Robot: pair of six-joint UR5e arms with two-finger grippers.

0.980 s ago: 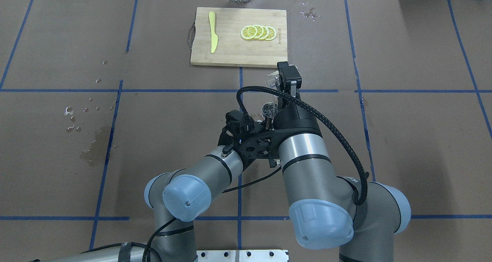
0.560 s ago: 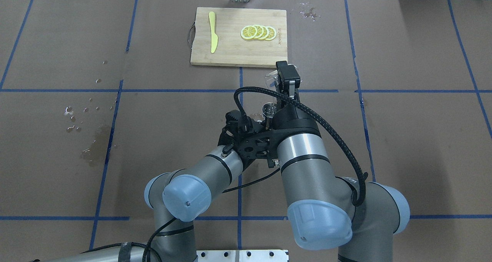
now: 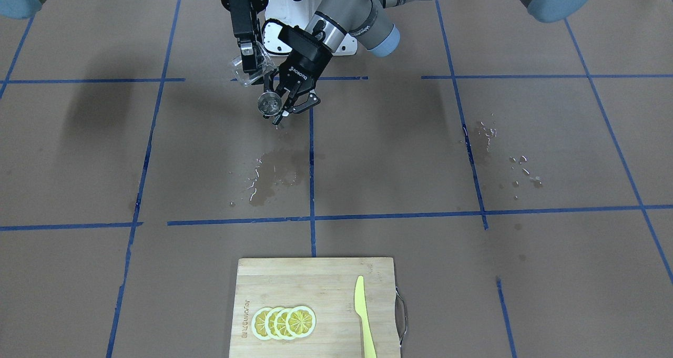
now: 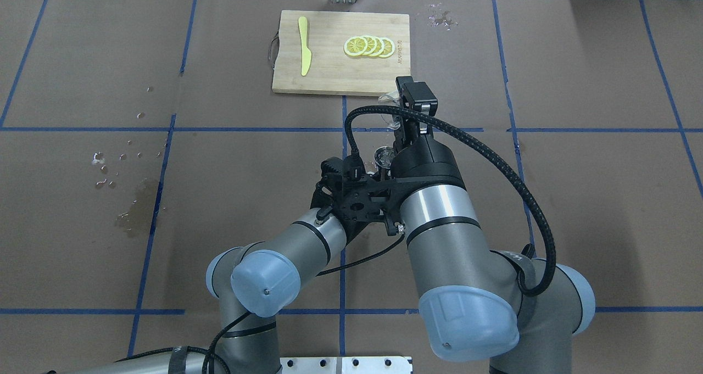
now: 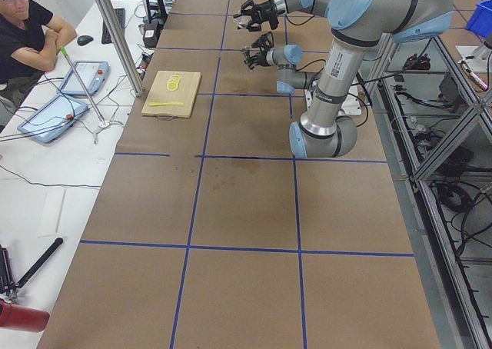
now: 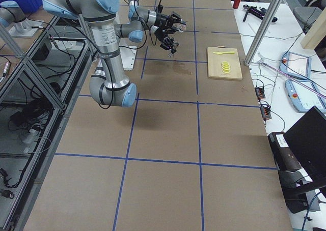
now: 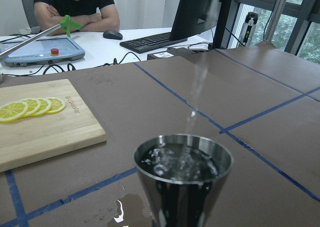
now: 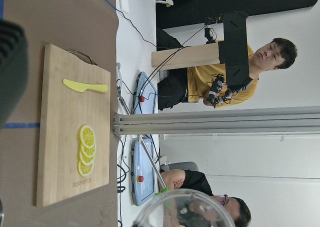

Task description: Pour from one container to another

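Note:
My right gripper (image 3: 251,63) is shut on the clear glass cup (image 3: 243,75) and holds it tipped over in the air. Just below it the steel jigger (image 3: 269,102) stands upright in my left gripper (image 3: 278,109), which is shut on its waist. In the left wrist view a thin stream of water (image 7: 198,82) falls into the jigger (image 7: 182,179), whose upper cone is nearly full and rippling. From overhead, the glass cup (image 4: 389,96) shows beside the right gripper (image 4: 406,113), with the jigger (image 4: 383,156) nearer the robot. The cup's rim (image 8: 185,209) fills the bottom of the right wrist view.
A bamboo cutting board (image 4: 329,80) at the far middle carries lemon slices (image 4: 369,46) and a yellow plastic knife (image 4: 303,45). A wet patch (image 3: 273,176) lies on the brown paper under the pouring spot, and another spill (image 4: 129,209) on the robot's left. Operators sit beyond the table's far edge.
The right wrist has lifted and begun to tip the glass cup back, its mouth moving slightly toward the board. The right arm's cable swung right. The left gripper and jigger stayed put.

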